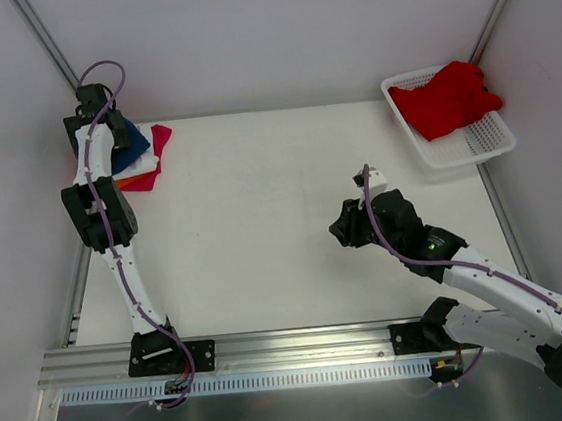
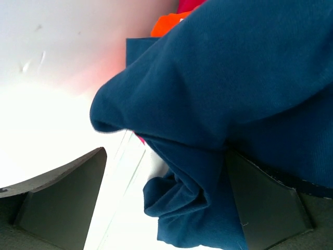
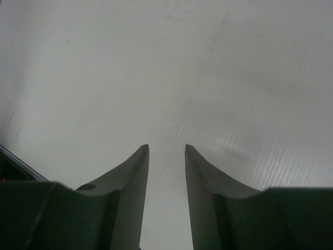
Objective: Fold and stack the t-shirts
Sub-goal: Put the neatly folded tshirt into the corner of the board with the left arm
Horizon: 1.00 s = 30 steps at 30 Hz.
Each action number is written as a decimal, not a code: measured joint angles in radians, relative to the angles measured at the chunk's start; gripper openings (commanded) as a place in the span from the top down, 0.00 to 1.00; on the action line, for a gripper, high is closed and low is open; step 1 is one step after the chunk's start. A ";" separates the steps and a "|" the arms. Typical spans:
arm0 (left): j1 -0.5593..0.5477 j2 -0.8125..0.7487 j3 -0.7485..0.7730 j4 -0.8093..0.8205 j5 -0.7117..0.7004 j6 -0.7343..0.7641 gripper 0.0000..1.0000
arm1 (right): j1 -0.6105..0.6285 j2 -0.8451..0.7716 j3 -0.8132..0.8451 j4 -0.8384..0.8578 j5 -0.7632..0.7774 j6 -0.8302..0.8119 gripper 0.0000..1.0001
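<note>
A stack of t-shirts lies at the table's far left corner, with the navy blue t-shirt (image 1: 135, 140) on top. Under it show magenta (image 1: 162, 138), white (image 1: 142, 165) and orange (image 1: 141, 181) edges. My left gripper (image 1: 99, 101) hangs over this stack, open. In the left wrist view the bunched navy t-shirt (image 2: 234, 94) lies loose between the wide-apart fingers (image 2: 67, 192), against the right one. A red t-shirt (image 1: 445, 98) lies crumpled in the white basket (image 1: 456, 157) at the far right. My right gripper (image 1: 341, 232) hovers over bare table, mostly closed, nothing between its fingertips (image 3: 139, 172).
The left arm's links stretch along the table's left edge up to the stack. Grey walls close in the left, back and right sides. A metal rail with both arm bases runs along the near edge.
</note>
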<state>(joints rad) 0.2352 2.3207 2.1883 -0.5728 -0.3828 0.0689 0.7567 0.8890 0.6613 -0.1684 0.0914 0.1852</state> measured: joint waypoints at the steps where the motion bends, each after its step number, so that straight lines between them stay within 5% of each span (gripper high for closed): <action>1: -0.008 0.004 0.001 0.000 -0.015 0.003 0.01 | 0.000 0.000 0.000 0.000 0.000 0.001 0.63; 20: -0.033 0.054 0.002 0.017 -0.098 0.009 0.01 | -0.015 -0.024 -0.006 0.000 -0.003 0.014 0.63; 30: -0.038 -0.085 -0.062 -0.014 -0.148 -0.003 0.01 | -0.016 -0.025 -0.027 0.011 -0.019 0.025 0.63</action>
<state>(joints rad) 0.1970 2.2356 2.1265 -0.5869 -0.5312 0.0654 0.7410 0.8642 0.6338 -0.1577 0.0727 0.2100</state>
